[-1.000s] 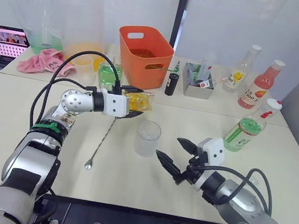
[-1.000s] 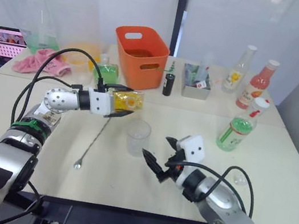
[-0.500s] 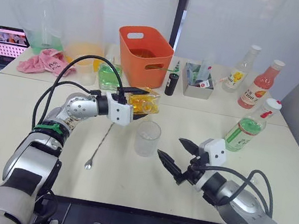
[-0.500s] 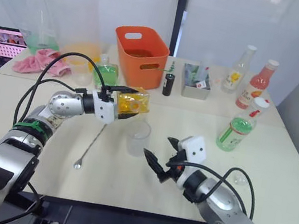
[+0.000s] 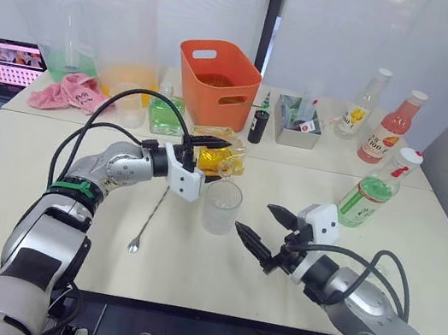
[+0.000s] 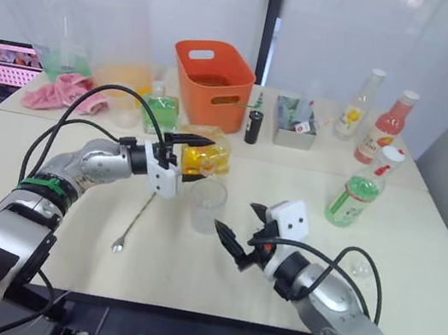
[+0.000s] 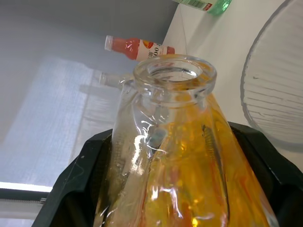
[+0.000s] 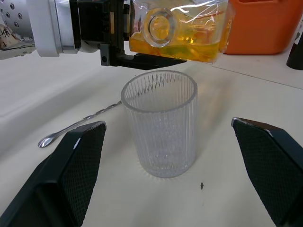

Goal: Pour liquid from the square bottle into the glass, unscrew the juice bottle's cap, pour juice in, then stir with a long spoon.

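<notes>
My left gripper is shut on the square bottle, which holds yellow-orange liquid and lies tipped on its side. Its open neck points over the far rim of the glass. No stream of liquid shows, and the ribbed glass looks empty. My right gripper stands open just right of the glass, with nothing between its fingers. The long spoon lies flat on the table left of the glass. The juice bottle stands upright at the right, with its cap on.
An orange bin stands behind the glass. Beside it are a square bottle of green liquid, a black can and a grey tray. Yellow-labelled and pink-red bottles stand back right. A laptop and pink cloth sit far left.
My left gripper has carried the square bottle to the right towards the glass and tipped it further, so the neck now hangs over the rim. The right gripper has hardly moved.
</notes>
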### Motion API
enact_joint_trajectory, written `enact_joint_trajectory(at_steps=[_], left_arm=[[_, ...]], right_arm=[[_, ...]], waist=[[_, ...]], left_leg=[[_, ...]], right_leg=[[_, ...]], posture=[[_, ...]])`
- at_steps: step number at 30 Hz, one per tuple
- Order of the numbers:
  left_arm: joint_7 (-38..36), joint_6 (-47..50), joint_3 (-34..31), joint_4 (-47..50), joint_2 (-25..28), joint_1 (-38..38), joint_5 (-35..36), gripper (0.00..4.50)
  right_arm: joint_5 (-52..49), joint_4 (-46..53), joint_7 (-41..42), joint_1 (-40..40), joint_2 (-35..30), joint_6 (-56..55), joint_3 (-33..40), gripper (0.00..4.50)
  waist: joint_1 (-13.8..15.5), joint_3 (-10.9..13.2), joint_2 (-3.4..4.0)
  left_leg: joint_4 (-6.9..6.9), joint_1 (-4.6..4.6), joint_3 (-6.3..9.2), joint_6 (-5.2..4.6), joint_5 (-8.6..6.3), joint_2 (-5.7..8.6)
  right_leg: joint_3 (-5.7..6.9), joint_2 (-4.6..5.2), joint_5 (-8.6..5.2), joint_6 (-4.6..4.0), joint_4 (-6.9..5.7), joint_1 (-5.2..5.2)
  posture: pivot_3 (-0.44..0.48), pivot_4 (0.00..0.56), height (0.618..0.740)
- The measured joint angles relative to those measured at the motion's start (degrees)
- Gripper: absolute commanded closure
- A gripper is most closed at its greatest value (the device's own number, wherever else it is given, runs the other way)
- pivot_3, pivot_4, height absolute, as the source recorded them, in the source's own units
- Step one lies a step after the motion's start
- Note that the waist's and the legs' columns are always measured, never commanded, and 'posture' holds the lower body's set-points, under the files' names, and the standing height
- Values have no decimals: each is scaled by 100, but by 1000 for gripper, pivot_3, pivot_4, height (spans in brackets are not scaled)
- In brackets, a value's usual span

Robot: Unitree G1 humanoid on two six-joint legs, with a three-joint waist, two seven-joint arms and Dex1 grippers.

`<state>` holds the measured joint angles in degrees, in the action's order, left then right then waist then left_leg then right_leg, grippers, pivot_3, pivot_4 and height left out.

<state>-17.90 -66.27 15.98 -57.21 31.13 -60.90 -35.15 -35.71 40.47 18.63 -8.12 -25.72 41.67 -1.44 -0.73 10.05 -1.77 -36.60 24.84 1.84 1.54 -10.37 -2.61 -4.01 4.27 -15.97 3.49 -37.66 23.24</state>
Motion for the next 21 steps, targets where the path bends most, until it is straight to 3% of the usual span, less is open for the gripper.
enact_joint_trajectory(at_steps=[21], left_arm=[[2328, -124, 772, 20, 353, -260, -1635, 1647]], right_arm=[[-62, 0, -24, -15, 52, 2, 3, 0]], waist=[[1, 0, 0]], left_leg=[[0, 0, 2, 0, 0, 5]], right_leg=[[3, 5, 0, 1, -7, 1]], posture=[[0, 150, 739]])
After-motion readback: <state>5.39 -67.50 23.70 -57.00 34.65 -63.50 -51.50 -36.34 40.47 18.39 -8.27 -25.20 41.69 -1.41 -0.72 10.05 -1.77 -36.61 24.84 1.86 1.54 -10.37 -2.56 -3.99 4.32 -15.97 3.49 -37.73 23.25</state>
